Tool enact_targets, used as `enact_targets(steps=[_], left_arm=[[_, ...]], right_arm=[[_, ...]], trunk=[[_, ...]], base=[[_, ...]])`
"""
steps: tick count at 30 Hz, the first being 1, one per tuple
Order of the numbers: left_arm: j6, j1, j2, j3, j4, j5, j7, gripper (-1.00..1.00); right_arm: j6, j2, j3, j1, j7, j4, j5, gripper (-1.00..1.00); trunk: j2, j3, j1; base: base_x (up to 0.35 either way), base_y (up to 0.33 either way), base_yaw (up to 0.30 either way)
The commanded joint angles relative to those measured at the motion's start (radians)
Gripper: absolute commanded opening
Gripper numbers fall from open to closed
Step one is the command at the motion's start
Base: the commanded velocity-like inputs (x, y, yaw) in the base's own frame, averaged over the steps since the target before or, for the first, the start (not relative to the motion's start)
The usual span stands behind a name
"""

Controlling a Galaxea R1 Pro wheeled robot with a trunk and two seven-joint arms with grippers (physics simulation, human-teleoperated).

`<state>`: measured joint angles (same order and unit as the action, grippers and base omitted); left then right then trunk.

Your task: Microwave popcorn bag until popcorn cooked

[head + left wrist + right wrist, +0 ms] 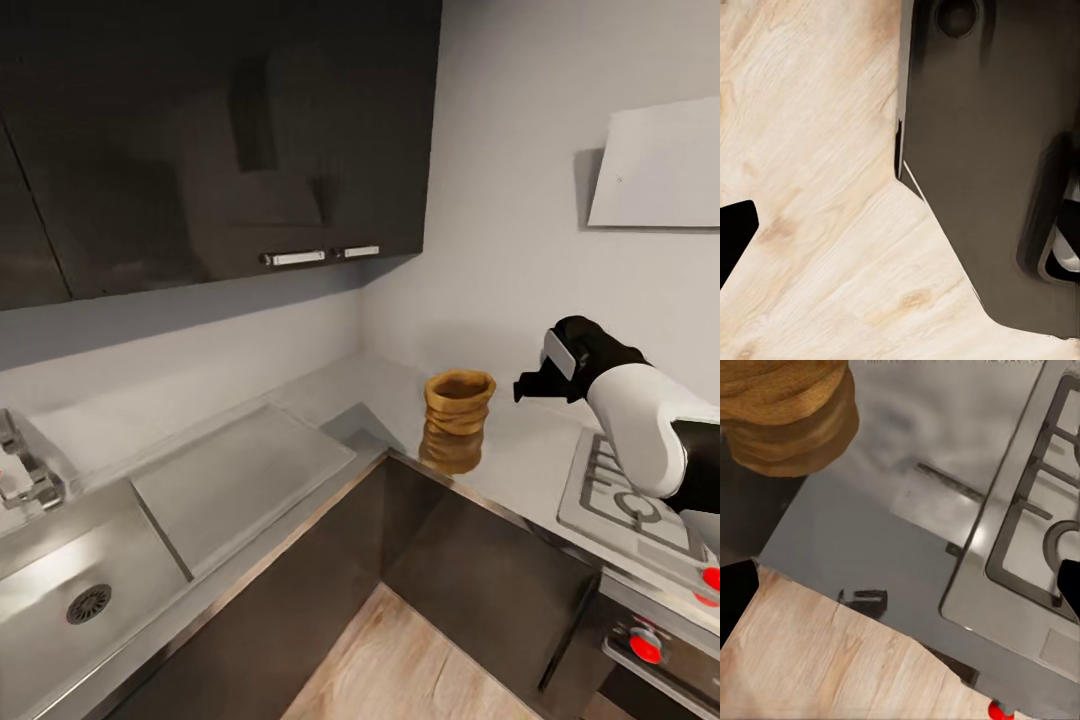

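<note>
The right gripper (530, 385) hangs in the air above the countertop (520, 455), a little to the right of the popcorn bag (458, 404). It points left, toward the bag, but does not touch it. In the right wrist view one dark fingertip (735, 592) shows at each side of the picture, far apart, with nothing between them, so the fingers are spread wide and hold nothing. Behind the gripper comes a black wrist and then the fat white arm (650, 425), which reaches in from the right over the gas hob (625, 495).

The popcorn bag stands upright on the grey countertop, near the inside corner where the worktop bends. It is tan-orange and wrinkled, with a thick rolled rim at the top, and the shiny top shows its reflection below. The hob is to the right of the bag, well apart from it, with red knobs (645, 645) on the front below.

To the left lies a steel sink (70, 590) with a flat draining board (240, 475). Dark cabinets (210, 140) hang on the wall above, and a white extractor hood (655, 165) hangs at the far right.

In the left wrist view one dark fingertip (735, 232) shows over the wooden floor (817, 225) and the other over a dark body, far apart, so that hand is wide open.
</note>
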<state>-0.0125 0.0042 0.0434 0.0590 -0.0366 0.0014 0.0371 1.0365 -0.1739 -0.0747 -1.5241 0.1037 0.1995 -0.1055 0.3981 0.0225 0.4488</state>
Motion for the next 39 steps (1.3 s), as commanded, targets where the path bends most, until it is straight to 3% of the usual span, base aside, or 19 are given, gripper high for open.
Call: enact_targets(steps=[1, 14, 27, 39], left_arm=[[-0.001, 0.000, -0.008, 0.005, -0.002, 0.000, 0.001, 1.00], [-0.001, 0.000, -0.012, 0.005, 0.000, 0.000, 0.001, 1.00], [-0.001, 0.000, -0.011, 0.005, 0.001, 0.000, 0.003, 1.00], [0.000, 0.000, -0.013, 0.006, 0.001, 0.000, 0.003, 1.00]], right_arm=[[0.004, 0.001, -0.008, -0.001, -0.001, -0.003, -0.010, 1.00], [0.004, 0.002, -0.008, -0.001, 0.001, -0.005, -0.010, 1.00], [0.005, 0.002, -0.008, -0.001, 0.001, -0.005, -0.010, 1.00], [0.008, 0.002, -0.013, -0.001, 0.018, -0.029, -0.009, 1.00]], trunk=[[0.002, 0.002, 0.001], [0.002, 0.002, 0.001], [0.002, 0.002, 0.001], [0.002, 0.002, 0.001]], base=[[0.295, -0.168, 0.000], [0.090, -0.053, 0.065], [0.296, -0.123, 0.085], [0.127, -0.004, 0.000]])
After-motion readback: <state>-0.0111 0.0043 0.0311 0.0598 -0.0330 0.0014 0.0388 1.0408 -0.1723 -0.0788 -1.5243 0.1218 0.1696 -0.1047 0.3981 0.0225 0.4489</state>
